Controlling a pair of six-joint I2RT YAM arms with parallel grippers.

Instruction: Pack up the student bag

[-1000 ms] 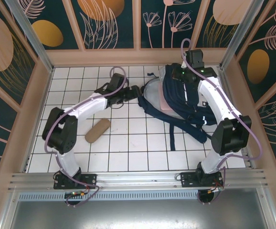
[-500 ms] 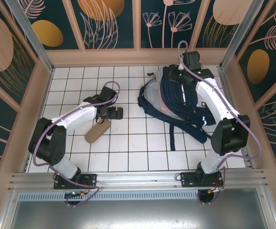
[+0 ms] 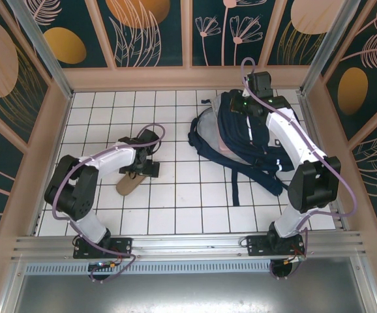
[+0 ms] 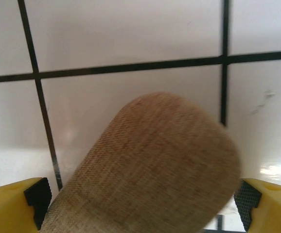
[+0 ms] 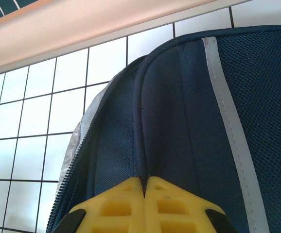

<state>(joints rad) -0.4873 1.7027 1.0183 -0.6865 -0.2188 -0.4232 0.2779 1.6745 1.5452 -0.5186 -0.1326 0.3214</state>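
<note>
Student bag (image 3: 250, 140) (×1): long axis far–near, mouth left; R gripper (image 5: 145, 182) pinching its top; L gripper (image 4: 141, 196) spread astride 1 fabric pouch (image 4: 155, 160).

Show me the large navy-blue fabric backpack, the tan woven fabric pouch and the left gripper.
Navy-blue fabric backpack (image 5: 179, 121): right wrist view, on its dark top panel.
Tan woven fabric pouch (image 4: 150, 160): left wrist view, on its rounded end.
Left gripper (image 4: 140, 199): left wrist view, midway between its fingertips.
</note>
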